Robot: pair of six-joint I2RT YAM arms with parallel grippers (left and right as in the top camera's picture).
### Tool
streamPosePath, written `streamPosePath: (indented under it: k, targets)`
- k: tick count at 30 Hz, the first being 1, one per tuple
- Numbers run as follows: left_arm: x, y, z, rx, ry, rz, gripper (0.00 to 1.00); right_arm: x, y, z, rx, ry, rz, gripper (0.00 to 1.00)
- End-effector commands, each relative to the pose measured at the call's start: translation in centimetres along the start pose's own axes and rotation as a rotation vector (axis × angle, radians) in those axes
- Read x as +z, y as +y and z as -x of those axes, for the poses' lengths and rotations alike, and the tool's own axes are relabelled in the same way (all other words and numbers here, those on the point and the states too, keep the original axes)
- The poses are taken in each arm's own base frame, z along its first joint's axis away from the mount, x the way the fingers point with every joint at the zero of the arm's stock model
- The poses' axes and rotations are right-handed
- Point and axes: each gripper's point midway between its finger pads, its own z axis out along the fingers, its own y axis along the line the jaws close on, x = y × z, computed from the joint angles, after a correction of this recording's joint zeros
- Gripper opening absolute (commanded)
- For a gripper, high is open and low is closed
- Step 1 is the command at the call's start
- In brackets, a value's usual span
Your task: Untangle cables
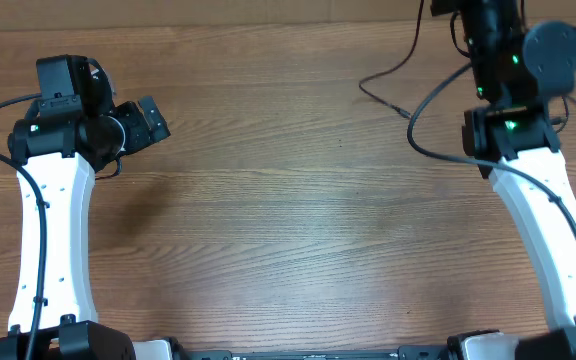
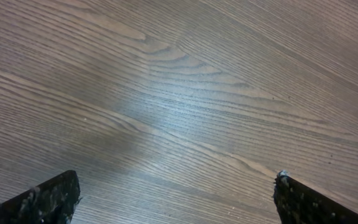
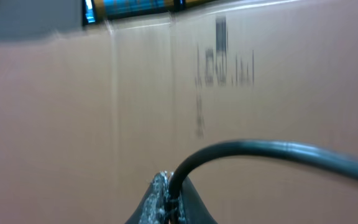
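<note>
Right gripper point(image 3: 166, 188) seemingly pinched tight on a cable point(image 3: 260, 148); left gripper point(image 2: 177, 182) wide, well apart.

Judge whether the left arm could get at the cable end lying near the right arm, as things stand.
Doubtful: nothing blocks it, but the open left gripper sits far across the table from the cable end.
</note>
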Motion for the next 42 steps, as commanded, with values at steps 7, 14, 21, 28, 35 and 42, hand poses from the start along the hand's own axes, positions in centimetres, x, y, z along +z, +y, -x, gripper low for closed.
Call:
streamPosePath:
  k: [7,14,21,28,35,42]
  targets:
    - [-0.2,-0.2,0.4,0.022,-0.011,-0.002,1.0,-0.4,0.3,-25.1,0.037,0.614,0.064,0.04]
    - [-0.2,-0.2,0.4,0.022,-0.011,-0.002,1.0,-3.1,-0.7,-33.1,0.095,0.81,0.02,0.04]
    - [-0.2,-0.2,0.4,0.022,-0.011,-0.002,1.0,-5.0,-2.0,-34.8,0.098,0.912,-0.038,0.31]
    - [-0.2,-0.2,0.4,0.022,-0.011,-0.002,1.0,-5.9,-2.2,-30.6,0.223,0.924,-0.122,1.0]
    - [-0.2,-0.2,0.4,0.022,-0.011,-0.002,1.0,-10.6,2.1,-30.2,0.502,1.138,-0.092,1.0]
    - [-0.2,-0.2,0.4,0.022,-0.011,-0.002,0.99,-17.2,11.0,-34.5,0.5,1.422,0.055,1.0]
